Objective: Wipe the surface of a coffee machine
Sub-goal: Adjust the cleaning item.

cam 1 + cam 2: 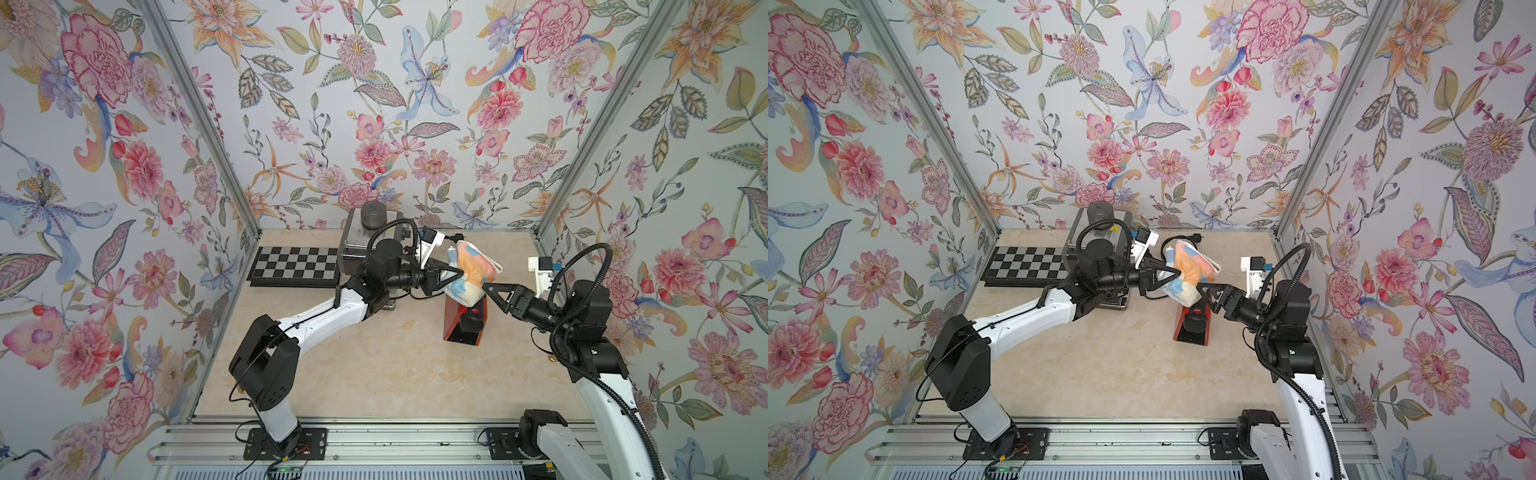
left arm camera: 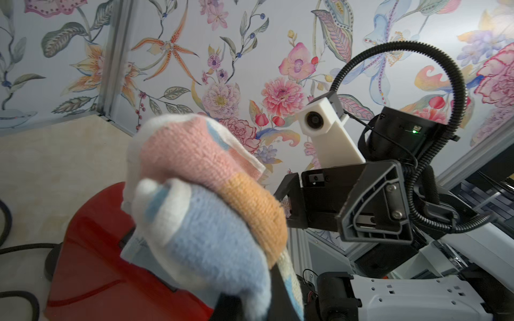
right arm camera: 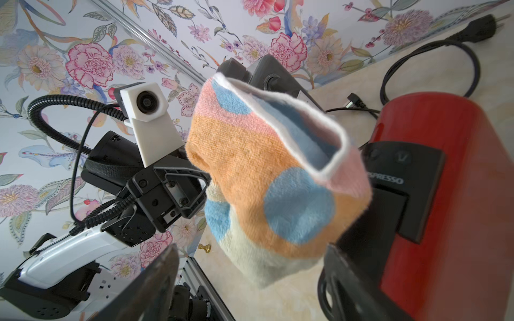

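Observation:
A pastel towel (image 1: 473, 270) (image 1: 1192, 270) with pink, orange and blue patches hangs in the air over the top of the red coffee machine (image 1: 453, 324) (image 1: 1183, 328), which stands on the table to the right of the middle. My left gripper (image 1: 459, 272) (image 2: 256, 300) is shut on the towel's left side, and the bunched towel (image 2: 211, 200) fills its wrist view above the red coffee machine (image 2: 97, 250). My right gripper (image 1: 486, 286) (image 3: 250, 283) stands open at the towel's lower right, its fingers (image 3: 155, 278) wide apart with the towel (image 3: 267, 172) ahead of them.
A grey boxy appliance (image 1: 370, 237) stands at the back behind my left arm, with a chessboard (image 1: 295, 266) to its left. A black power cord and plug (image 3: 472, 27) lie behind the coffee machine (image 3: 459, 194). A small brass piece (image 3: 205, 248) sits on the table.

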`<state>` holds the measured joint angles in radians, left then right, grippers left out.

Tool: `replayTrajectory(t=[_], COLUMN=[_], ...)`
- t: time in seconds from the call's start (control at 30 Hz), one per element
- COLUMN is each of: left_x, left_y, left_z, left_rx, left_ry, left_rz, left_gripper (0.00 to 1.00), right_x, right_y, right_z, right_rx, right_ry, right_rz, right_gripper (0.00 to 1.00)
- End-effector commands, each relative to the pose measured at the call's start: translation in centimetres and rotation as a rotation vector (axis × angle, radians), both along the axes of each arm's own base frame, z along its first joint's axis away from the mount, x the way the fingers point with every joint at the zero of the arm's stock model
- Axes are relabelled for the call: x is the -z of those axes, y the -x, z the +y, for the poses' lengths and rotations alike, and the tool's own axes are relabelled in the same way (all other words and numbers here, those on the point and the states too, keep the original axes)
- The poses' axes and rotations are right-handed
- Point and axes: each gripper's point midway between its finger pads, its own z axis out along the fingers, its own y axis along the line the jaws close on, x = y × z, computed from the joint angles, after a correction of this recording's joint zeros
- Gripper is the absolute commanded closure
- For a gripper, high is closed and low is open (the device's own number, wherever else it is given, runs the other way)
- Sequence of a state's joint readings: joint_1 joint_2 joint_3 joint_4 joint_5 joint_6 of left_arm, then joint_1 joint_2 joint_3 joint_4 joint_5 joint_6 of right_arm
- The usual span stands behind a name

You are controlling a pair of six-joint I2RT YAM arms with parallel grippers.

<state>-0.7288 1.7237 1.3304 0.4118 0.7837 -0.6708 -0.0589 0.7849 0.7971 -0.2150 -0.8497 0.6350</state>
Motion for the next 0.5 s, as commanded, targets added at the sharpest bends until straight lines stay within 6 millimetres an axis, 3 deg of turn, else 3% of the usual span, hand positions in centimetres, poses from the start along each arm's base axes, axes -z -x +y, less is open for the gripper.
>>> replayTrajectory(t=[0.0,0.13,0.27,0.47], left_x=[-0.5,-0.7,-1.1,2.1], left_y=[-3.8,-6.0,-6.8,-8.4], left_z=[0.1,-2.0,-4.0,-6.6], left_rx=[-0.141,-0.129,-0.065,-0.052], left_ry=[-0.078,-0.068,-0.046,-0.115], left_rz=[-0.093,-0.101,-0.087,-0.051], left_gripper=[1.00,1.00,1.00,1.00], right_x=[1.4,2.3,3.5,4.1], right_y=[-0.7,-1.8,-2.5,-3.1], right_z=[-2.5,-6.4,-7.9,-10.0], right_rx=[0.084,0.223,0.291,0.376], right_ry=[0.047,0.070,0.112,0.125], right_rz=[0.004,0.018,0.042,0.069], right_gripper=[0.05,0.00,0.00,0.00])
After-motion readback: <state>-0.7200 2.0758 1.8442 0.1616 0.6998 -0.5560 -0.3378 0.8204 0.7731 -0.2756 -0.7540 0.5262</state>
